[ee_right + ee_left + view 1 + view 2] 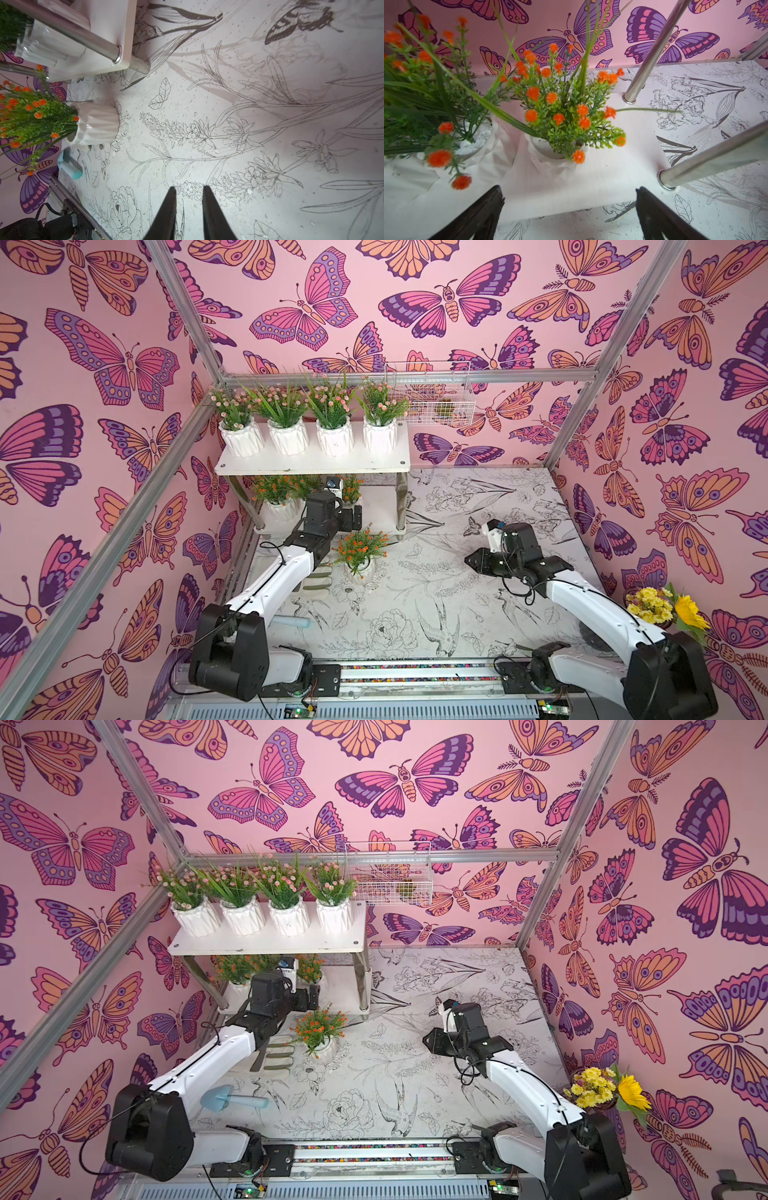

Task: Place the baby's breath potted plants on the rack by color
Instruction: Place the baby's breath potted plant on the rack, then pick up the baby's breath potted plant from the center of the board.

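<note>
Your left gripper (569, 193) stands spread wide and empty at the front edge of the white two-tier rack (311, 464), at ten o'clock on the flower-printed table (436, 605). On the lower board, an orange-bloomed baby's breath plant in a white ribbed pot (566, 116) sits just ahead, with another orange plant (436, 99) beside it. Bare board runs toward three o'clock, ending at round silver legs (652, 54). Four pink-bloomed plants (307, 414) fill the upper board edge to edge. One loose orange plant (359, 549) stands at nine o'clock. Your right gripper (189, 189), jaws nearly together and empty, hangs over open table at three o'clock.
</note>
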### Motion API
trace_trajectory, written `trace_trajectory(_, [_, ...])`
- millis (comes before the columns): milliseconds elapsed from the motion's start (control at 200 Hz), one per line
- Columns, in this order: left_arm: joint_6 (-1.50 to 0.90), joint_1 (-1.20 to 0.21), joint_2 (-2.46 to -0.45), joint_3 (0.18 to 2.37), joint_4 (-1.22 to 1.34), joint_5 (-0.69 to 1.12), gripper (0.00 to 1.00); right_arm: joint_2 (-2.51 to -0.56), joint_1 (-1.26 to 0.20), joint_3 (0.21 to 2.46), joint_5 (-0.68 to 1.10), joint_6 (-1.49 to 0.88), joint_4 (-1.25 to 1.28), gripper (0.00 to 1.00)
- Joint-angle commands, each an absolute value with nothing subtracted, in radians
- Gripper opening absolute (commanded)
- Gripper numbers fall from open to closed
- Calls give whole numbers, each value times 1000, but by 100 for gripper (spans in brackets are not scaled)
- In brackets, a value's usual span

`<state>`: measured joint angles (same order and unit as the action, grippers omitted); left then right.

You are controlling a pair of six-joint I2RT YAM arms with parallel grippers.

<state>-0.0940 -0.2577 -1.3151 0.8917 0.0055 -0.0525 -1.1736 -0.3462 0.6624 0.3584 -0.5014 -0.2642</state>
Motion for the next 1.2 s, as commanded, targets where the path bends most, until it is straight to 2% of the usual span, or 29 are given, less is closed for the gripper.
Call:
trace_trajectory(0, [-110, -265, -1229, 847, -34, -67, 100, -1215, -399, 715, 326, -521, -221, 26])
trace_trajectory(265, [-167, -268, -1064, 792, -132, -77, 100, -1359, -546, 806, 284, -552, -149, 31])
trace_trajectory(531, [-231, -272, -918, 726, -204, -62, 100, -1542, -682, 922, 258, -581, -83, 32])
trace_trajectory(856, [-234, -274, -835, 724, -261, -71, 100, -1750, -805, 1059, 256, -634, 3, 34])
trace_trajectory(1197, [-222, -274, -829, 726, -279, -83, 100, -1845, -851, 1190, 260, -625, -27, 34])
